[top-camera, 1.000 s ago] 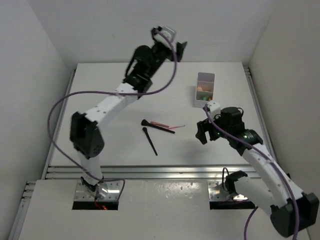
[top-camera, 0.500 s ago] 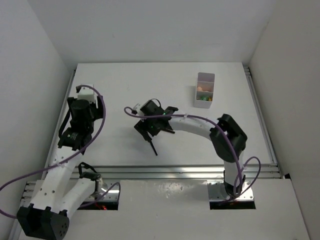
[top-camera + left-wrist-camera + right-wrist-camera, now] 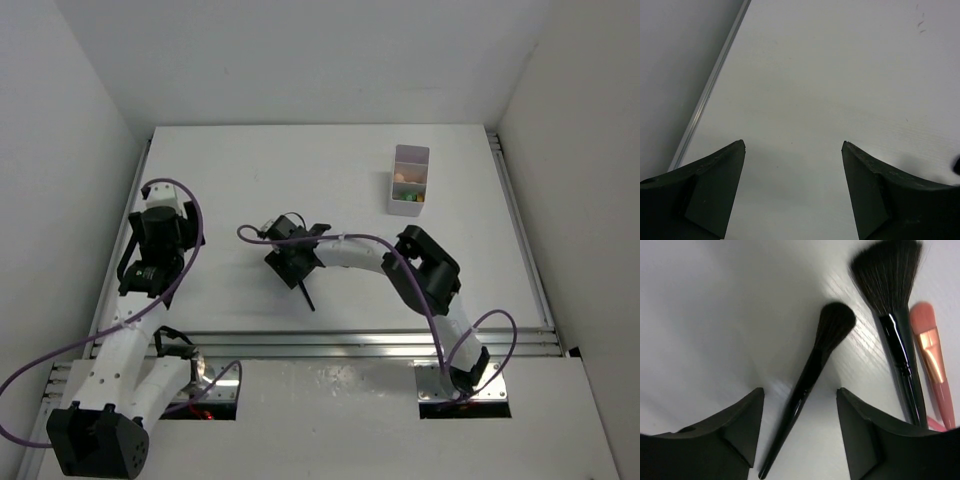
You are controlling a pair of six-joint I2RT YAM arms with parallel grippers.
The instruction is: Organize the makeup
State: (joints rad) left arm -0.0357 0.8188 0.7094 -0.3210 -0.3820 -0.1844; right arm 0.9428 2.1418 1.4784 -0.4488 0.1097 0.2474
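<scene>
Four makeup tools lie mid-table. In the right wrist view a slim black brush runs between the fingers of my right gripper, whose jaws are open and straddle its handle without touching it. Right of it lie a larger black brush and two pink tools. From above, the right gripper hides most of the brushes; only a black handle tip pokes out. My left gripper hangs open over bare table at the left, with nothing between its fingers.
The translucent two-compartment box stands at the back right with peach and green items inside. A metal rail marks the table's left edge, close to the left gripper. White walls enclose the table on three sides.
The right arm swung from beside the box to over the brushes, and its jaws have narrowed around the slim brush's handle. The left arm came down from the back to the left side.
</scene>
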